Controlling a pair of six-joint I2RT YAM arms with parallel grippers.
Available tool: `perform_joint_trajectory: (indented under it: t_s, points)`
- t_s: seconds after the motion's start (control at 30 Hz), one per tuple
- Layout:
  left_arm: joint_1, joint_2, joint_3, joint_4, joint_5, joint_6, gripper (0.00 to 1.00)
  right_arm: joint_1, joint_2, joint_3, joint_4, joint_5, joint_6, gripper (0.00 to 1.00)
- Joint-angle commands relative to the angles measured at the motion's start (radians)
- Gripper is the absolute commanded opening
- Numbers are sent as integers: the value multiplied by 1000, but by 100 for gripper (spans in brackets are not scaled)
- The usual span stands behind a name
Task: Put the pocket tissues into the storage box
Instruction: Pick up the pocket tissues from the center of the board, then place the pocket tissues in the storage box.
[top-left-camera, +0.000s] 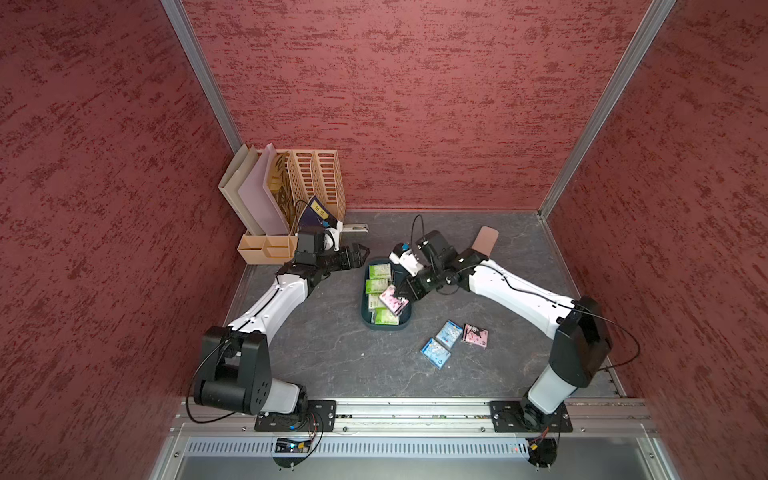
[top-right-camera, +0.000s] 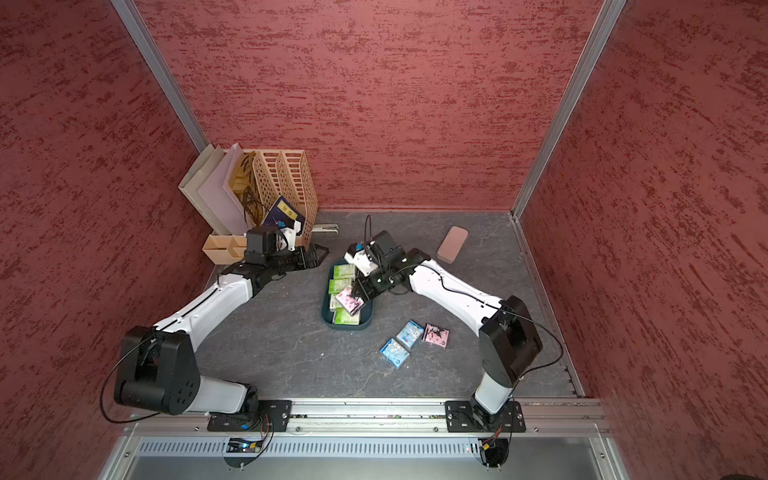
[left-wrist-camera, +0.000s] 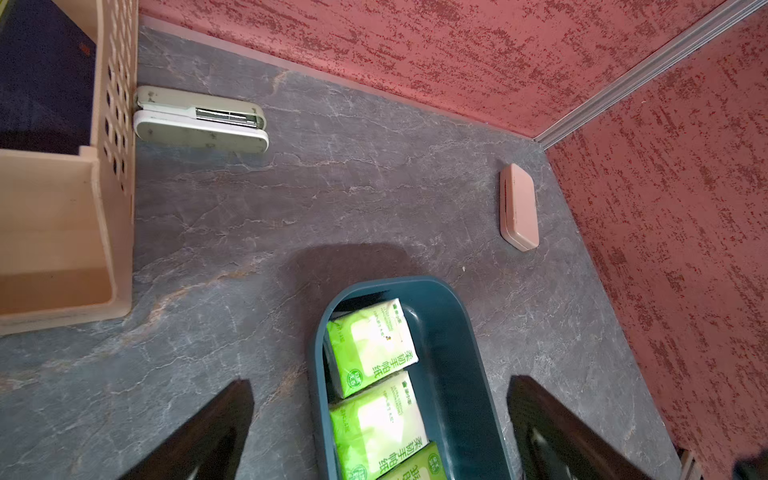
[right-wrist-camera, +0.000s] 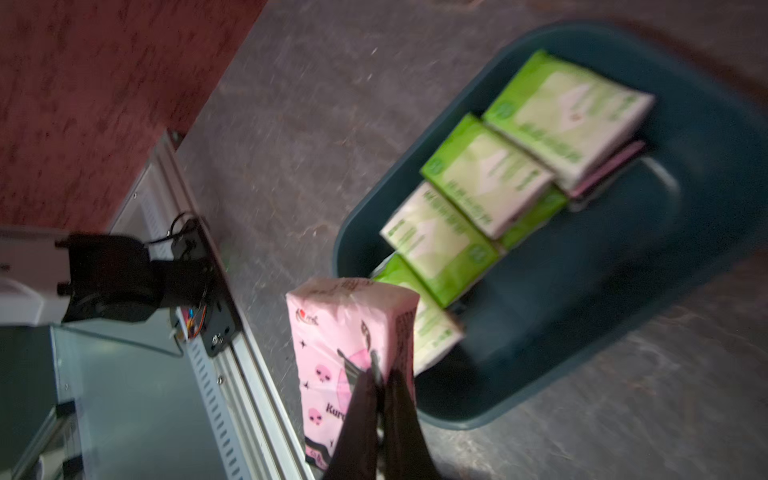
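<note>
Saw right fingers (right-wrist-camera: 359, 419) clenched on the wrapper edge of a pink packet (right-wrist-camera: 345, 332), hung tilted over the near half of the storage box (left-wrist-camera: 453, 374), mid-worktop (top-left-camera: 332, 365). Noted packet's long axis skewed across the box's front-to-back axis. Saw green packets (top-left-camera: 379, 286) rowed along the box's left wall, bare lane on the right-arm side. Judged next move: square up, lower, release. Found left fingers (left-wrist-camera: 199, 432) spread wide, empty, by the box's far end. Spotted loose blue packet (top-left-camera: 449, 333), second blue packet (top-left-camera: 435, 353) and loose pink packet (top-left-camera: 476, 336) between box and front-right corner, nearer the right arm.
</note>
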Motion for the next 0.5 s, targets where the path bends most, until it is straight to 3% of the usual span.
perform_joint_trajectory:
  t_s: [0.0,0.17,0.47]
  points:
    - [-1,3,-17,36,7,1,100,-45,61,78,-8,158,164,0]
    - [-1,16,-19,44,8,-2,100,-48,191,208,-54,247,288,0]
    - [23,54,-39,46,51,-42,100,-33,281,249,-91,407,399,0]
